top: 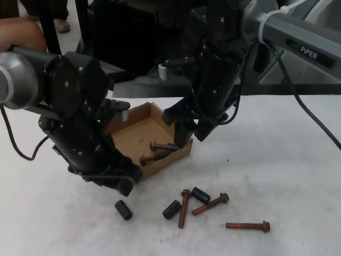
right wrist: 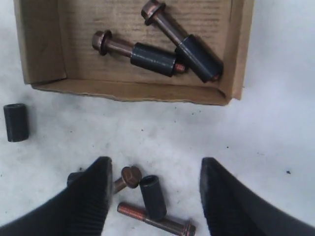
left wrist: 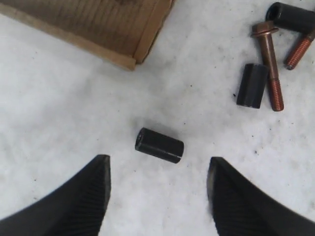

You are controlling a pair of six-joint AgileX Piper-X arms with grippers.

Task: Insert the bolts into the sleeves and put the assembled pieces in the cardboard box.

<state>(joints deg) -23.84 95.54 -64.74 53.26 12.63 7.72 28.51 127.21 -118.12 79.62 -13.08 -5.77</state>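
The cardboard box (top: 133, 118) holds two assembled bolt-and-sleeve pieces (right wrist: 147, 55) (right wrist: 186, 43), lying side by side. My right gripper (top: 191, 136) hangs open above the box's near right corner, nothing between its fingers (right wrist: 83, 201). My left gripper (top: 129, 182) is open low over the bench in front of the box, just above a loose black sleeve (left wrist: 159, 145) that lies on its side between the fingertips' line and the box corner (left wrist: 133, 54). More loose sleeves (top: 171, 209) (top: 200, 194) and copper bolts (top: 184, 208) (top: 210, 204) (top: 248, 226) lie to the right.
The white bench (top: 287, 160) stretches open to the right of the loose parts. Dark equipment and cables stand behind the box at the bench's far edge.
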